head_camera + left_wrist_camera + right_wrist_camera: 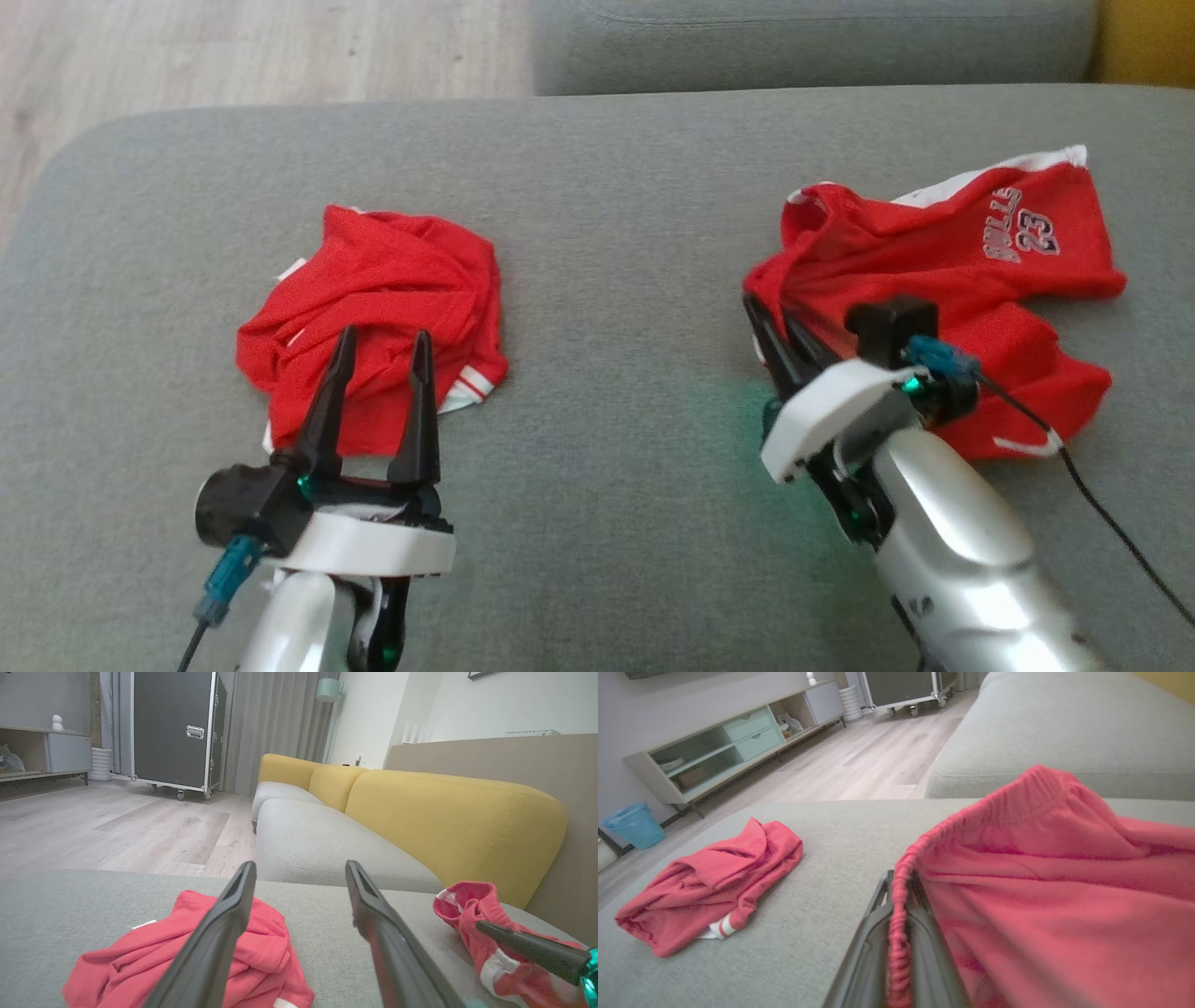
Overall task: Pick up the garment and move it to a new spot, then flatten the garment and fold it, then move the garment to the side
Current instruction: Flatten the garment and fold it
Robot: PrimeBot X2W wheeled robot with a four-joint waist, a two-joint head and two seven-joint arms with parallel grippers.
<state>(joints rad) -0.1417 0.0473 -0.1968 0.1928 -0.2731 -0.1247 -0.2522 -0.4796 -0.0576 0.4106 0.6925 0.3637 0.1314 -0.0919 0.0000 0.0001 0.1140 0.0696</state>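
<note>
Head view: grey cushion (607, 233), broad and bare save for two items. Item one, the red shorts (943, 261), printed with a name and the number 23, lying loosely spread at the right and partly rumpled. Item two, a crumpled red garment (392, 271) with white trim, bunched at the left, well apart from the shorts. Right gripper (761, 313) low at the near left edge of the shorts, jaws clenched on the cloth. Left gripper (385, 332) poised above the near edge of the crumpled garment, jaws released and wide, nothing between them. Left wrist view: the two spread fingers frame the crumpled garment below; shorts at far right with the right gripper's dark finger laid against them; yellow backrest (444, 816) and wooden floor (117, 826) beyond. Right wrist view: the gathered elastic waistband (994, 812) of the shorts runs down between the shut jaws, pinched there, the rest of the cloth draped to the right and apparently resting on the cushion. Step in hand, as judged: the flattening, waistband gripped and being pulled to spread the shorts. Next move calls for releasing the waistband, then taking a fresh grip on the shorts as they lie on the cushion.
</note>
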